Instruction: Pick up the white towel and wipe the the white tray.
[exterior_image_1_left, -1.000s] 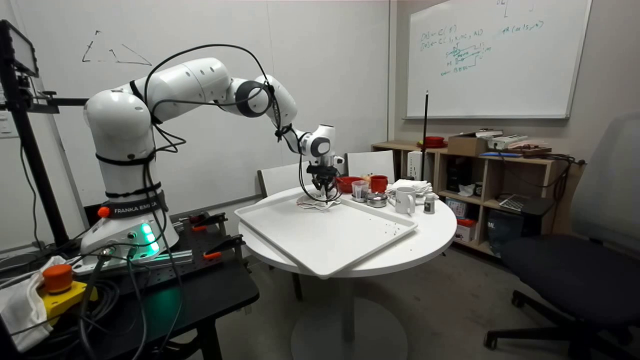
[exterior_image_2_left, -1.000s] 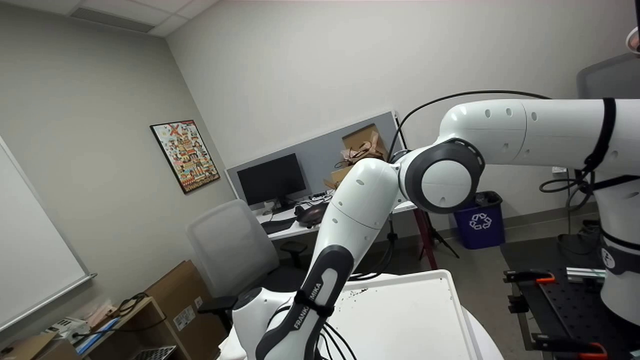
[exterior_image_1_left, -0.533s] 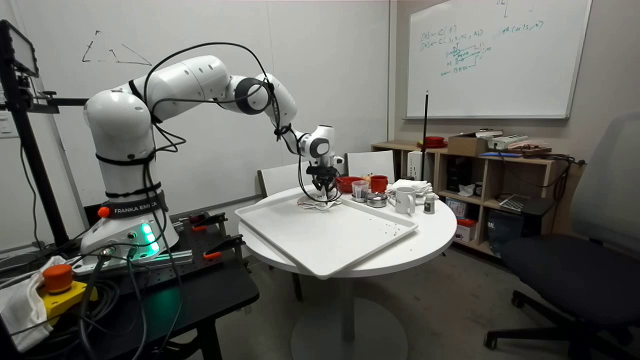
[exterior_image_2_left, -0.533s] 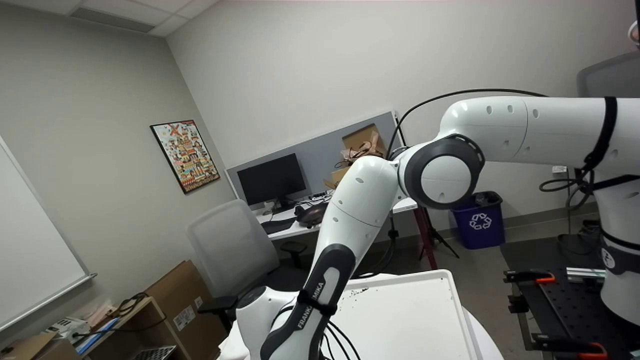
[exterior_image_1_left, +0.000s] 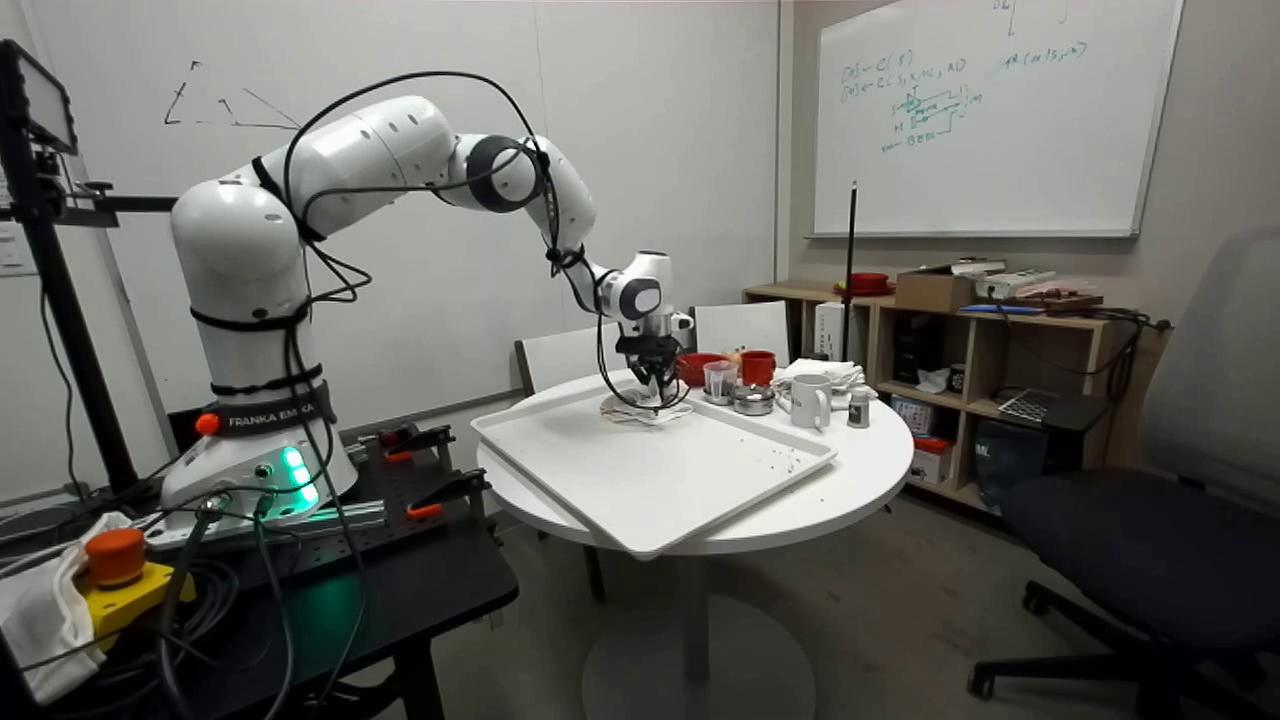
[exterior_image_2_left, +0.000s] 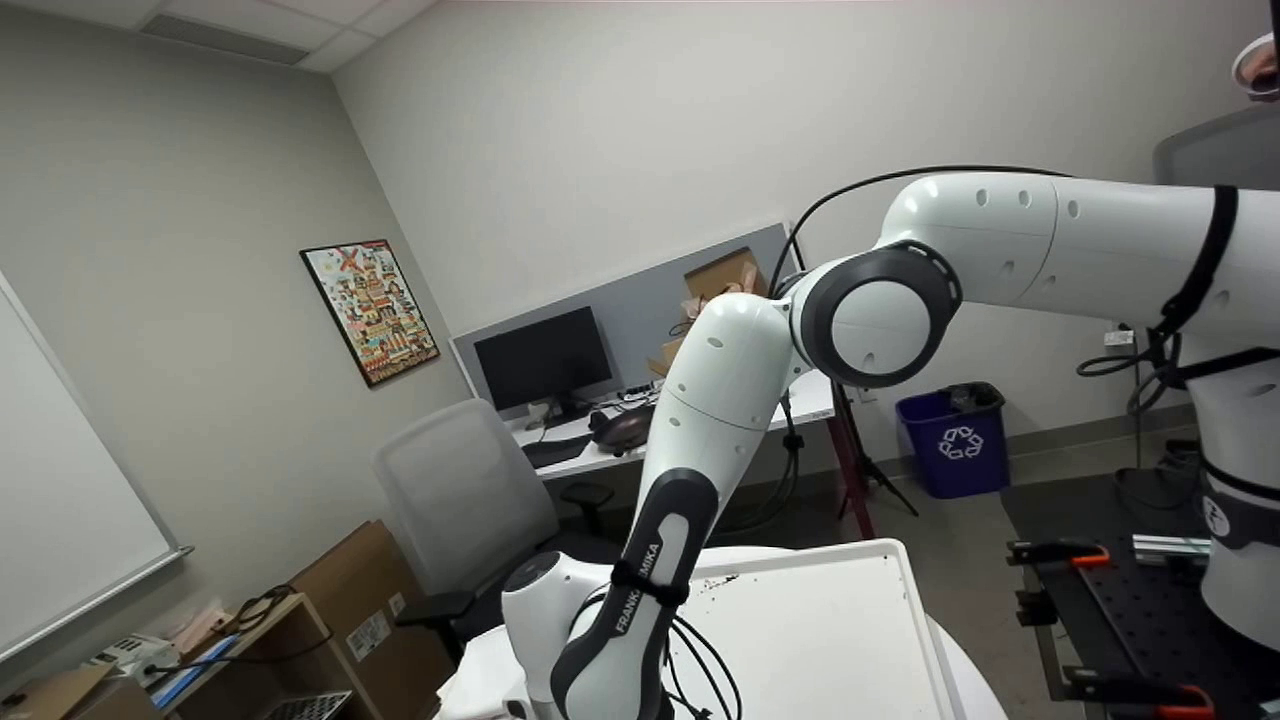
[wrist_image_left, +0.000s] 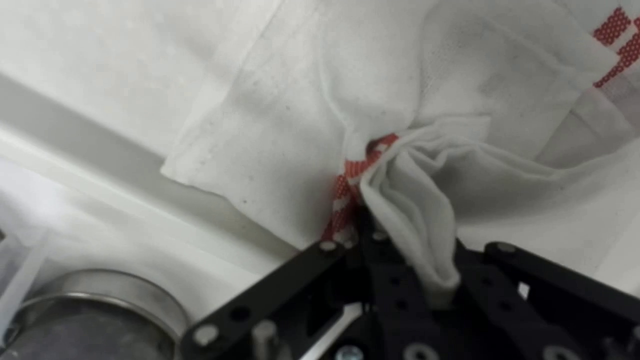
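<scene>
Gripper (wrist_image_left: 412, 237): clenched on a bunched fold of the towel (wrist_image_left: 300, 130).
Towel: loose part spread on the tray (exterior_image_1_left: 640, 475), near its rim.
Tray: flat on the worktop (exterior_image_1_left: 865, 465); dark crumbs (exterior_image_1_left: 790, 463) toward one corner.
Mug (exterior_image_1_left: 808, 402): upright on the worktop, just outside the tray.
Tin (exterior_image_1_left: 753, 401): on the worktop, between the mug and the clear cup (exterior_image_1_left: 720, 380).

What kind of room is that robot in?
Probably an office, maybe one used as a robot lab. You can see a whiteboard with writing on it, a computer monitor and a robot arm.
</scene>
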